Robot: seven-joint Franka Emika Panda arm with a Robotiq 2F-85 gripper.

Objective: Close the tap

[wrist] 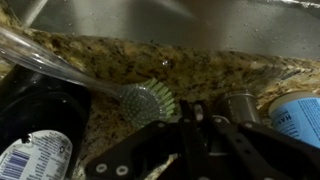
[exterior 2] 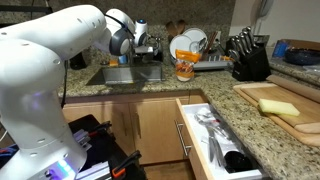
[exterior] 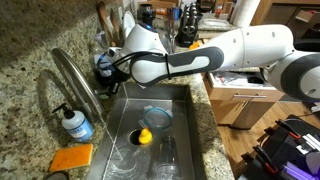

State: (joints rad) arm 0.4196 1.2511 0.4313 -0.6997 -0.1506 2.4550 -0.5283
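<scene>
**A:** It was a kitchen with a speckled granite counter (exterior: 30, 60) around a steel sink (exterior: 125, 105). The tap (exterior: 74, 75) stood at the sink's edge in an exterior view, its arch rising well above the pump bottle (exterior: 76, 124) near its foot.

**B:** And the gripper (exterior: 105, 65)?

**A:** It was up by the back of the sink, close to the tap but apart from it, as far as I could judge. In the wrist view the gripper (wrist: 200, 135) hung low over the granite. Its fingers were dark against dark, but it stood nearly closed. It most likely had something thin held in it.

**B:** What worried you?

**A:** Clutter. A dish brush (wrist: 150, 100) lay just ahead of the fingers and a dark bottle (wrist: 35, 105) sat beside them. A sideways sweep towards the tap could have tipped the bottle or dragged the brush into the sink.

**B:** And the tap itself?

**A:** The smooth steel could have let the fingers slide off. I could not pick out the handle, so a push might only have swung the spout and left the tap open.
</scene>
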